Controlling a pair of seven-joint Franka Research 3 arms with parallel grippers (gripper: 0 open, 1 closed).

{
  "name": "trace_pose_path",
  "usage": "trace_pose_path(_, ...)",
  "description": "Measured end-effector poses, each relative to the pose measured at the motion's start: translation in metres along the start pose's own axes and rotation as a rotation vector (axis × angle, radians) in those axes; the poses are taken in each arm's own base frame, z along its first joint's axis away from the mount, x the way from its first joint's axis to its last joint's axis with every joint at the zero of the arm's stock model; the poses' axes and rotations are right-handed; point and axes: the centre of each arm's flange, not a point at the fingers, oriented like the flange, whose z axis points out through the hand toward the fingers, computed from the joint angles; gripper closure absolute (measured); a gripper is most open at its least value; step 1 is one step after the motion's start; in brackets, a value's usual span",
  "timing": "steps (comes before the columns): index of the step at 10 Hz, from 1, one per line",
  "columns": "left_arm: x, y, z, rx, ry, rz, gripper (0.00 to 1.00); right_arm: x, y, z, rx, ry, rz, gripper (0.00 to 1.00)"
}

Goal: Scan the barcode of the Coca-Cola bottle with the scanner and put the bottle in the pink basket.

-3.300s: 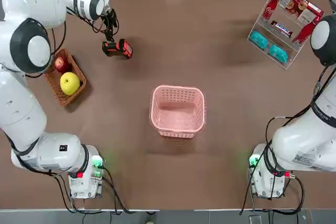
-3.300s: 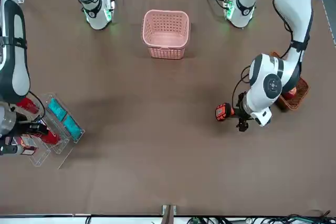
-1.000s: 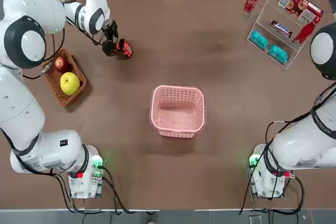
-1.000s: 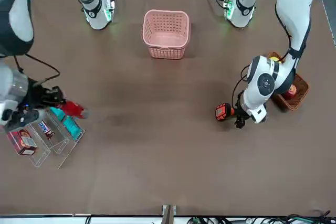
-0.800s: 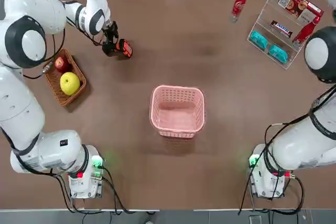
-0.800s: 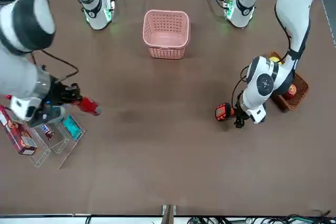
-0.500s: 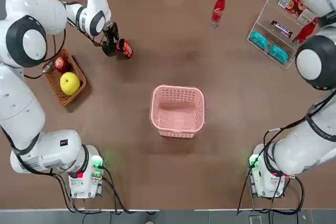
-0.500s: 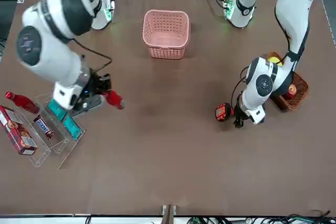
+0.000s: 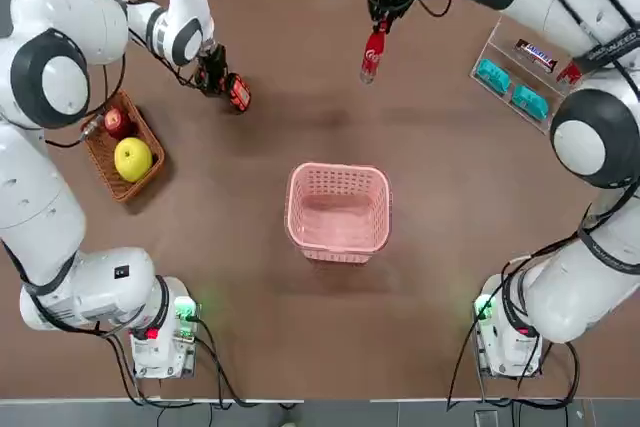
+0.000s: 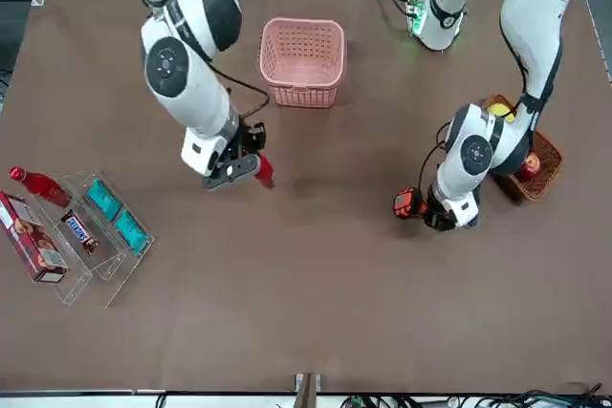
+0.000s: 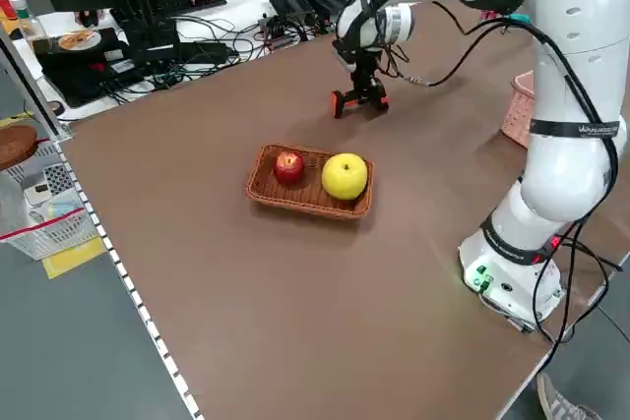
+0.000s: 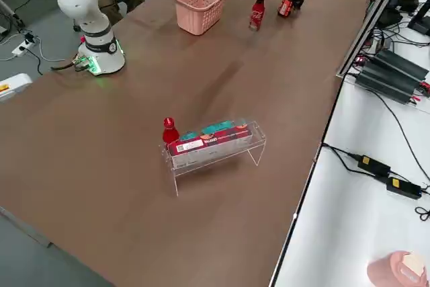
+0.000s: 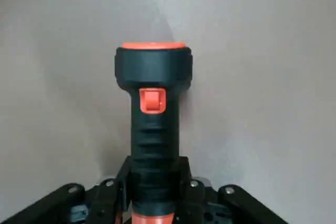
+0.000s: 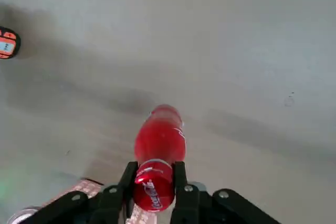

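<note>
Top view has the Coca-Cola bottle (image 9: 372,54) pinched near its cap in the right gripper (image 9: 378,25), carried beyond the pink basket (image 9: 338,210), probably so its label faces the scanner (image 9: 234,91) clamped in the left gripper (image 9: 212,75) off to the basket's far left.

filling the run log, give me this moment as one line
right tool: shut on Coca-Cola bottle, above table | left tool: shut on scanner | pink basket: no bottle inside | scan: not yet

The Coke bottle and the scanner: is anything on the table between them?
No. In the top view only bare table lies between the Coca-Cola bottle and the scanner.
</note>
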Motion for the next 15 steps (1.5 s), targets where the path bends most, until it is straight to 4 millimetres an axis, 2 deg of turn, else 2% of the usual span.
trace_pose_path(2, 0.004, 0.014, -0.024, -0.003, -0.043, -0.030, 0.63, -0.008, 0.005, 0.003, 0.002, 0.000, 0.009, 0.68)
trace_pose_path(3, 0.008, 0.023, -0.046, -0.014, -0.110, -0.063, 0.63, -0.013, 0.005, -0.003, 0.002, 0.005, 0.008, 0.68)
trace_pose_path(6, 0.014, 0.051, -0.138, -0.103, -0.281, -0.149, 0.63, -0.030, 0.006, -0.006, 0.067, 0.024, 0.039, 0.68)
trace_pose_path(7, 0.008, 0.055, -0.156, -0.129, -0.328, -0.143, 0.63, -0.033, 0.006, -0.003, 0.116, 0.047, 0.064, 0.68)
trace_pose_path(8, -0.004, 0.057, -0.164, -0.144, -0.367, -0.124, 0.63, -0.033, 0.004, 0.000, 0.154, 0.079, 0.079, 0.68)
trace_pose_path(10, -0.028, 0.058, -0.172, -0.159, -0.424, -0.078, 0.63, -0.033, -0.019, 0.008, 0.252, 0.161, 0.106, 0.68)
trace_pose_path(12, -0.040, 0.057, -0.177, -0.171, -0.455, -0.037, 0.63, -0.039, -0.041, 0.022, 0.341, 0.233, 0.151, 0.68)
trace_pose_path(15, -0.052, 0.055, -0.175, -0.175, -0.497, 0.004, 0.63, -0.045, -0.044, 0.049, 0.395, 0.288, 0.230, 0.68)
